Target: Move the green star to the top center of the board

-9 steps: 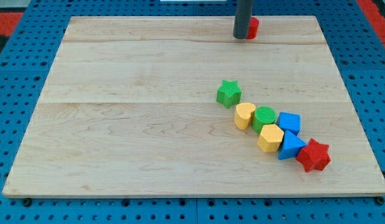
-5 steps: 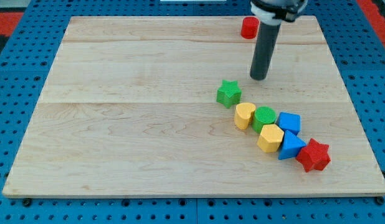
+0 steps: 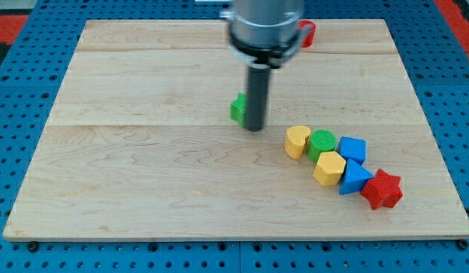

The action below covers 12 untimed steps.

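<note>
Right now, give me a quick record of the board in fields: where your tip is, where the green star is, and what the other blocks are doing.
tip: my tip is down on the board, just right of the green star
green star: green star mostly hidden behind the rod, left of centre of the block row, mid-board
contact: tip looks against the star; cannot confirm
cluster: yellow heart, green cylinder, blue block, yellow block, blue triangle, red star, packed in a diagonal row at the view's right
top edge: red block, partly hidden
</note>
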Motion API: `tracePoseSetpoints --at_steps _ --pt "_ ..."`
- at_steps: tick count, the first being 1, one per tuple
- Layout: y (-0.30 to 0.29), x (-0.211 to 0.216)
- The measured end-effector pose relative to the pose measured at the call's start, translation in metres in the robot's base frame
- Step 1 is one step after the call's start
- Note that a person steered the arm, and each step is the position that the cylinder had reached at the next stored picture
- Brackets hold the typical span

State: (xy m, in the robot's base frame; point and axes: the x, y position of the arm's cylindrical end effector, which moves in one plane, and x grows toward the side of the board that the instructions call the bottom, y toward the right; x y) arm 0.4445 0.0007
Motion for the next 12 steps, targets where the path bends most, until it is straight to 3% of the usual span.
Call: tracePoseSetpoints --at_steps 2,3,4,6,7,8,9,12 --pt "-0.032 -0.070" --pt "-0.002 -0.093" --pt "-0.004 -0.060" --pt "0.075 -0.090" --pt "0.035 -0.099" --pt "-0.001 -0.066" --pt "-0.027 -0.068" --pt "-0.029 -0.134"
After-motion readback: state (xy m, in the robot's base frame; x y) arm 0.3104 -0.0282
